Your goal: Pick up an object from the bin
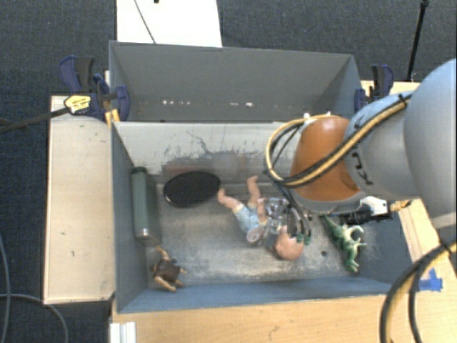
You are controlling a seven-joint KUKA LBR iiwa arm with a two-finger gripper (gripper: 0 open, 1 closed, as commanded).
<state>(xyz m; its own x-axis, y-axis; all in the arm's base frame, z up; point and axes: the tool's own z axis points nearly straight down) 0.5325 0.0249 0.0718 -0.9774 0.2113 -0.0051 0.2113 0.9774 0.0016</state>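
Doll (246,216) w/ torso hidden under hand (285,224)

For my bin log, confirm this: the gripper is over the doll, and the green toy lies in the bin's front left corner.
Wrong on one count: the camera view shows the green toy at the front right of the bin, not left. The gripper is over the doll.

Robotics lab, robot arm (421,148), grey bin (228,77)

In the grey bin (207,245) we see a grey tube (140,202) left, a black oval (191,189) beside it, a doll (248,214) centre, a green toy (348,241) right, a brown figurine (166,270) lower left.
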